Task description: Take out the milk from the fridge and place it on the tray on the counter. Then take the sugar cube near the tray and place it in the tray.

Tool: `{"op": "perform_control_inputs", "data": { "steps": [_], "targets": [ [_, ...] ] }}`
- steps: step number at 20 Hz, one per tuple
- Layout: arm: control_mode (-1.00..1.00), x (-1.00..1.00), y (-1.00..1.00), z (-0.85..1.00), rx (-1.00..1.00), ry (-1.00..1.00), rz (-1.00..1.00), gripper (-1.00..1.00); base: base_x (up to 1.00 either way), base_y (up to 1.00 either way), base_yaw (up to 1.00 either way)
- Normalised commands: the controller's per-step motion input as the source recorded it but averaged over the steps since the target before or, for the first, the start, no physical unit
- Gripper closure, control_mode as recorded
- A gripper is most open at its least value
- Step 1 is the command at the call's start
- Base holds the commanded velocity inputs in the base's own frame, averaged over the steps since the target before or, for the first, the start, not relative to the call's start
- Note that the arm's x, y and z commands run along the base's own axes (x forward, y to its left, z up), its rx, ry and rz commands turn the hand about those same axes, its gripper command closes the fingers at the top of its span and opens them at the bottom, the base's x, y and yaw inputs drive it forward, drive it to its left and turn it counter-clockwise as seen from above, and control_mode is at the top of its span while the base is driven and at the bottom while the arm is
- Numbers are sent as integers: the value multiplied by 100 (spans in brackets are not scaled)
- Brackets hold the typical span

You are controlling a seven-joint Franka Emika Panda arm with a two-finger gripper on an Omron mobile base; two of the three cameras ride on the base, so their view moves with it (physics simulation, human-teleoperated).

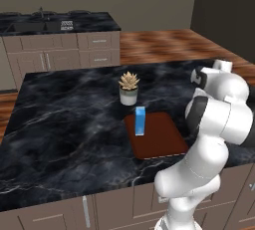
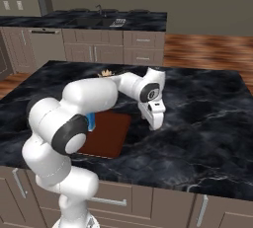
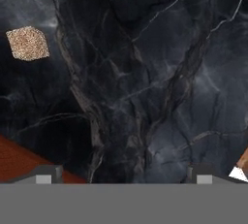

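Observation:
The blue milk (image 1: 140, 120) carton stands upright on the left part of the reddish-brown tray (image 1: 158, 138), which lies on the black marble counter (image 1: 64, 119). From the right base camera the milk (image 2: 91, 122) is a blue sliver behind my arm, on the tray (image 2: 106, 135). My gripper (image 2: 154, 122) hangs over the bare counter (image 2: 207, 123) just right of the tray, pointing down. In the hand view the gripper (image 3: 125, 175) is open and empty. The tan speckled sugar cube (image 3: 27, 43) lies on the marble at upper left, apart from the fingertips (image 3: 48, 174). A tray (image 3: 19, 162) corner shows at lower left. The fridge is out of view.
A small potted succulent (image 1: 129, 87) in a white pot stands just behind the tray. A farther black-topped counter with a sink (image 1: 45, 25) runs along the back wall. Wide bare marble spreads left of the tray and right of my gripper.

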Motion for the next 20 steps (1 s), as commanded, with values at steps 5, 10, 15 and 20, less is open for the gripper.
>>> {"op": "perform_control_inputs", "data": {
  "steps": [5, 10, 15, 20],
  "targets": [
    [-100, 20, 0, -17, 0, 0, 6, -100, 0, 0, 0],
    [-100, 29, 4, -21, 0, -1, 5, -100, 0, 0, 0],
    [-100, 17, 0, -24, 0, -7, 9, -100, 0, 0, 0],
    [-100, 27, -2, -20, 2, 0, 9, -100, 0, 0, 0]
  ]
}}
